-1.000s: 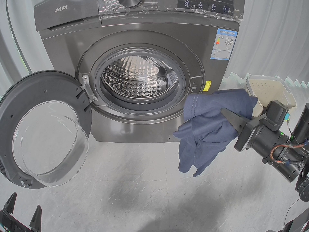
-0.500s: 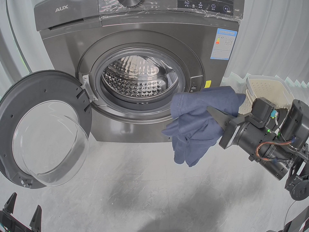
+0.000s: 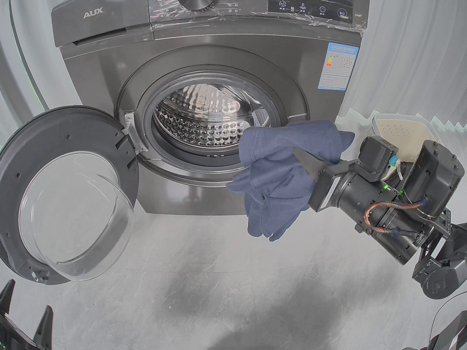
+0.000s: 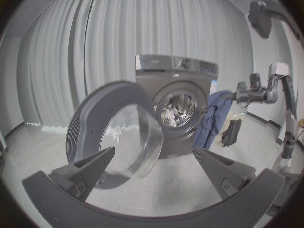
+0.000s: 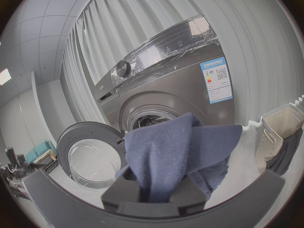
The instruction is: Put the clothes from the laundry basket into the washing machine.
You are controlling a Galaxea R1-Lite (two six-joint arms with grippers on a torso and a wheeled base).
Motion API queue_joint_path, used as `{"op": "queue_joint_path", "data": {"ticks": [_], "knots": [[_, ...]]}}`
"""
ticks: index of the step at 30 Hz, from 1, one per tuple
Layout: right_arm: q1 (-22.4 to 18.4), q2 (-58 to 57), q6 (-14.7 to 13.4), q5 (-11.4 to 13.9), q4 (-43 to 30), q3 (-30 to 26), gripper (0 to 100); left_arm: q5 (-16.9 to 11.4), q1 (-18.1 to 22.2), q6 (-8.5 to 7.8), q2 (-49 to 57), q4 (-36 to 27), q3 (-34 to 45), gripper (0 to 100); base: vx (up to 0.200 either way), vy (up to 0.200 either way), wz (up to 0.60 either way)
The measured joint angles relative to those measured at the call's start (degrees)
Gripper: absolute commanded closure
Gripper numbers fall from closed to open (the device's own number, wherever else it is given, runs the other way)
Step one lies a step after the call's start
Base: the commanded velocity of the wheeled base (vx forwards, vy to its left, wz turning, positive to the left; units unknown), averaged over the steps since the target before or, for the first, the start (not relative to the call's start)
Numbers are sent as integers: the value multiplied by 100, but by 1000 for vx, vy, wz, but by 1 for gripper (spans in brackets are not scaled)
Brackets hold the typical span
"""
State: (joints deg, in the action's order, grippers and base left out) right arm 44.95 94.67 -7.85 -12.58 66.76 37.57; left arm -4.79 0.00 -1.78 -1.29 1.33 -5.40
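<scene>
At the lower left of the head view the left tool (image 3: pixel 27 300) is seen with its fingers spread wide and nothing held between them. Above it the round door (image 3: pixel 63 132) is swung fully open, beside the washing machine (image 3: pixel 204 49) — its steel drum (image 3: pixel 209 115) is seen at the centre. Right of centre a blue garment (image 3: pixel 277 171) is clamped in the right tool (image 3: pixel 304 160), draped before the opening's right rim, off the floor. At the far right the laundry basket (image 3: pixel 413 132) is stood — a dark garment (image 5: pixel 285 160) is hung over its side.
</scene>
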Motion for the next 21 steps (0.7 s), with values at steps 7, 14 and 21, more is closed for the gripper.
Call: {"op": "queue_joint_path", "data": {"ticks": [7,14,21], "knots": [[48,282,-16,0,148,338,100,-944,-30,-11,-848,195,-890,0,0,0,0],[89,714,-20,2,385,929,100,-1521,-278,-24,-2575,1026,-1011,0,0,0,0],[108,1158,-22,76,510,1510,100,-1790,-1028,1,-4531,2286,-1003,0,0,0,0]]}}
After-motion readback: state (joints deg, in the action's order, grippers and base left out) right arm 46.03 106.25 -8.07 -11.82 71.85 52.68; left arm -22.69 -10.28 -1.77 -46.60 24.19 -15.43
